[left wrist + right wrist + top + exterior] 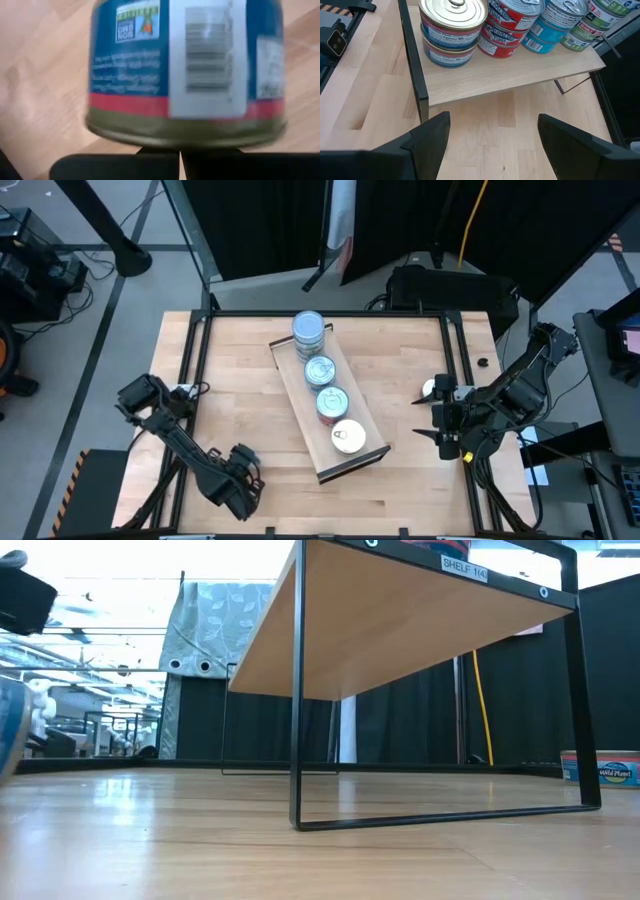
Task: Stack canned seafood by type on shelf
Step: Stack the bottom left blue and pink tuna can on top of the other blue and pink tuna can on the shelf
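The shelf is a light-wood board on black wire legs, lying slantwise mid-table. Several stacks of canned seafood stand on it in a row: blue-white, silver, red-sided and cream-topped. My left gripper is shut near the table's front left, pointing down. A blue-labelled can with a red band and a barcode fills its wrist view just beyond the fingertips. My right gripper stands open above the table's right side, facing the shelf's near end. My left gripper has its shut fingertips right at the blue can's gold rim, coming from above. I cannot tell whether they touch it. The can's side wall faces the wrist camera, with wood showing around it.
One more can stands on the table beyond the shelf in the low view. A pale round thing lies beside the right gripper. Black rails run along the table's left and right sides. Bare wood lies between the shelf and the left arm.
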